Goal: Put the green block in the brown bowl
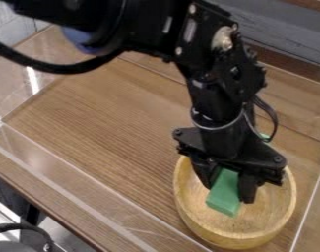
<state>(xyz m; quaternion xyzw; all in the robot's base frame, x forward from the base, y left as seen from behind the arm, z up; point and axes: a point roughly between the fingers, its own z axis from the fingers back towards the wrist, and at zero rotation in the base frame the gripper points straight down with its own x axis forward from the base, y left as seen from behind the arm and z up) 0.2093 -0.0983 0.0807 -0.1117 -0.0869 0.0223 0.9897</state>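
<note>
The black metal claw [237, 177] was clamped on the green rectangular block [224, 193] over the round light-brown wooden bowl [211, 232], lower right; a low, gentle release was needed.

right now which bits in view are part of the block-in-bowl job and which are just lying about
Part of the job:
- green block, in the gripper's grip over the bowl
- brown bowl
- gripper, shut on the block

Just lying about:
- blue object at the back, partly hidden
- black cable at lower left
</note>
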